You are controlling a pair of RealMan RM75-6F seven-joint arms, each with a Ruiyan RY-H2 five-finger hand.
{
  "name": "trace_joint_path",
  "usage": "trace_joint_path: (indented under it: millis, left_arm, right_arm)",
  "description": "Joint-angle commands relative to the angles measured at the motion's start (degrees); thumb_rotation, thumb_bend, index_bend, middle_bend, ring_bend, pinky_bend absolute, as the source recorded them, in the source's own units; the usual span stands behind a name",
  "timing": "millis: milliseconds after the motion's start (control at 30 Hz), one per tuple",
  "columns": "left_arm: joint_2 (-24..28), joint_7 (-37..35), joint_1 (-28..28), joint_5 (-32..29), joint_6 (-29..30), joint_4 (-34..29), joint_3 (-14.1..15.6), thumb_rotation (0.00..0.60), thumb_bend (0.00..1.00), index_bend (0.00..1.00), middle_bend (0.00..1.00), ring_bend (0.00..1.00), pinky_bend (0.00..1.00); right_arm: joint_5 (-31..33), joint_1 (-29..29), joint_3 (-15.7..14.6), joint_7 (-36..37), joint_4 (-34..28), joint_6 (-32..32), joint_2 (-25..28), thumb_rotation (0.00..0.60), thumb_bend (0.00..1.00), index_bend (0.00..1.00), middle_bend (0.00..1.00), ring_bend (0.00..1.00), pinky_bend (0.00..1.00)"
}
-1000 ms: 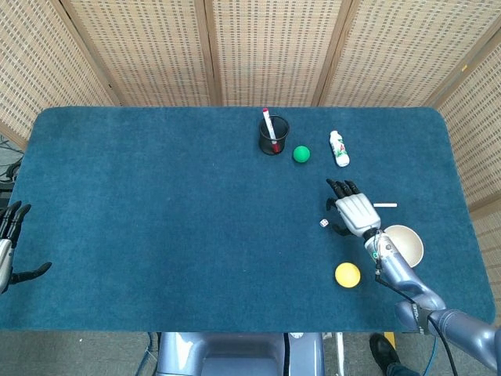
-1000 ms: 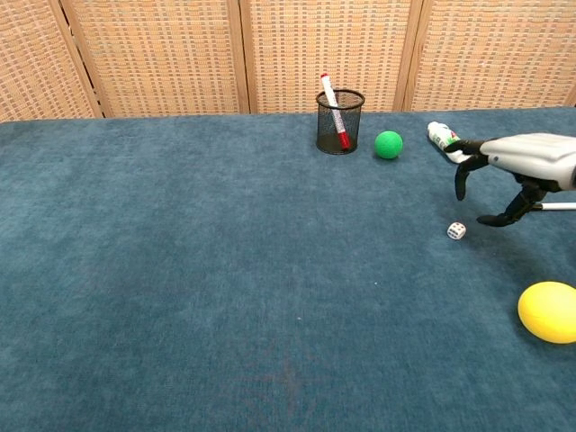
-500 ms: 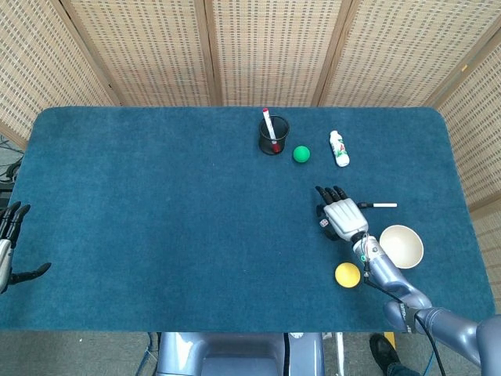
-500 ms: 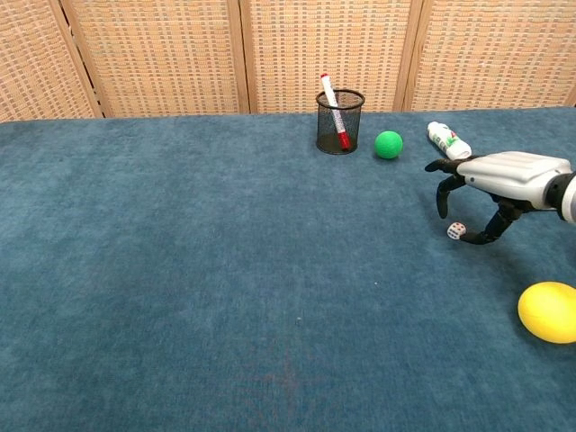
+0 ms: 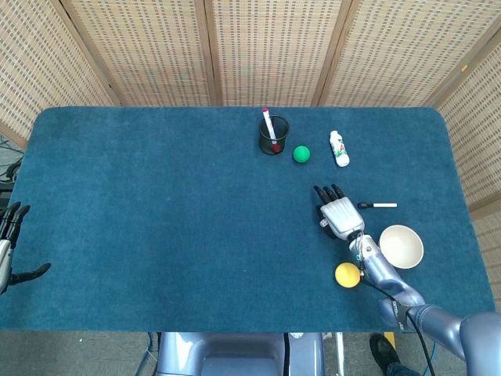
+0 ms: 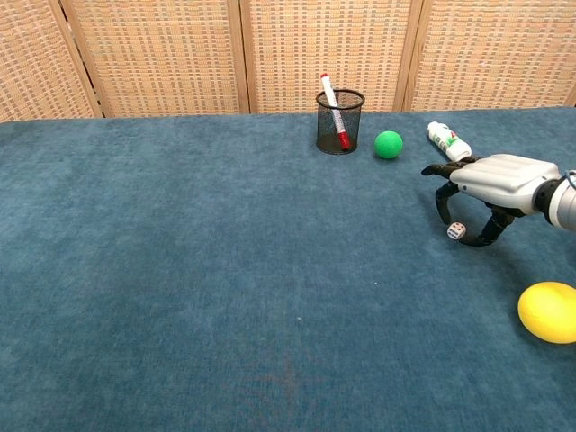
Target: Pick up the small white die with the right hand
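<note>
Die (image 6: pixel 456 231), small and white, sits on the blue table (image 5: pixel 156 196), directly beneath the right hand (image 6: pixel 490 180). Right hand is palm down, dark fingers (image 6: pixel 441 205) curved downward on either side of the die, apart, nothing gripped; contact with the die cannot be confirmed. Left hand (image 5: pixel 9 247) hangs at the table's left edge, fingers spread, empty. Black mesh cup (image 5: pixel 274 135) holds a red-and-white marker (image 5: pixel 269 128), tilted. White bowl (image 5: pixel 401 246) lies near the right wrist, contents not discernible.
</note>
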Motion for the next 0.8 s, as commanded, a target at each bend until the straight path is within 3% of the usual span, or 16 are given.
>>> trace_joint_path:
  millis: [33, 200, 400, 600, 800]
  left_arm:
    - [-0.02, 0.08, -0.04, -0.09, -0.07, 0.01, -0.01, 0.6, 0.0, 0.0, 0.0, 0.0, 0.0]
    - [-0.05, 0.28, -0.12, -0.22, -0.23, -0.11, 0.01, 0.6, 0.0, 0.0, 0.0, 0.0, 0.0]
    - [0.17, -0.2, -0.11, -0.28, -0.27, -0.14, -0.03, 0.6, 0.0, 0.0, 0.0, 0.0, 0.0]
    - [0.49, -0.9, 0.02, 0.1, -0.05, -0.22, 0.08, 0.6, 0.0, 0.0, 0.0, 0.0, 0.0]
    - [0.86, -1.84, 0.34, 0.77, 0.51, -0.26, 0.3, 0.6, 0.0, 0.0, 0.0, 0.0, 0.0]
  right_arm:
    - [0.16, 0.09, -0.18, -0.09, 0.29, -0.3, -0.16, 0.6, 0.41, 0.53, 0.0, 0.0, 0.0]
    - [0.49, 0.12, 0.38, 1.52, -0.97, 0.03, 0.53, 0.6, 0.41, 0.55, 0.01, 0.0, 0.0]
    - [0.69, 0.36, 2.08, 2.31, -6.89, 1.56, 4.89, 0.6, 0.41, 0.56, 0.02, 0.0, 0.0]
    - [2.69, 0.82, 6.12, -0.33, -18.77, 4.21, 13.63, 0.6, 0.41, 0.56, 0.02, 0.0, 0.0]
    - [8.61, 2.29, 11.16, -9.46, -31.15, 6.09, 22.76, 0.6, 0.45, 0.56, 0.02, 0.0, 0.0]
